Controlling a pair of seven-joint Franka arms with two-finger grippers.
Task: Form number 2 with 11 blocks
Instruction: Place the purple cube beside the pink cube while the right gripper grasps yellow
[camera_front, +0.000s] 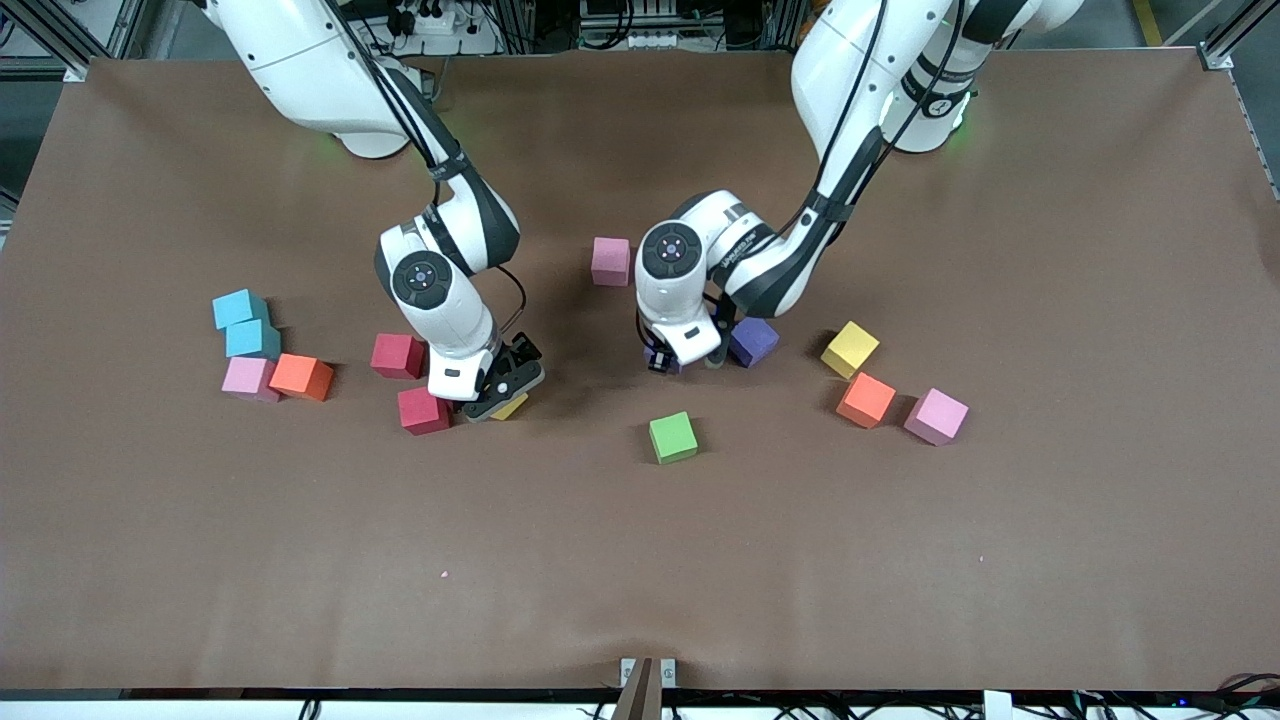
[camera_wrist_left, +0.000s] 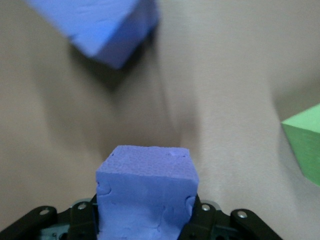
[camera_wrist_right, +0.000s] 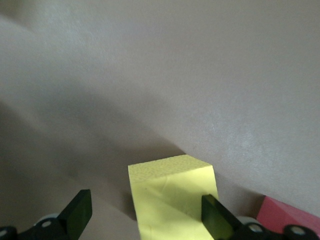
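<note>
While no digit stands yet: left gripper (camera_wrist_left: 145, 220) closing on purple block (camera_wrist_left: 146, 192) mid-table; right gripper (camera_wrist_right: 145, 212) wide, straddling yellow block (camera_wrist_right: 172, 197). Next: lifting, placing.

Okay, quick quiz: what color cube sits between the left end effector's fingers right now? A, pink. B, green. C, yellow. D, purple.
D: the left wrist view shows a purple cube between the left end effector's fingers, with a second purple cube lying apart on the table and the green cube off to one side.
</note>
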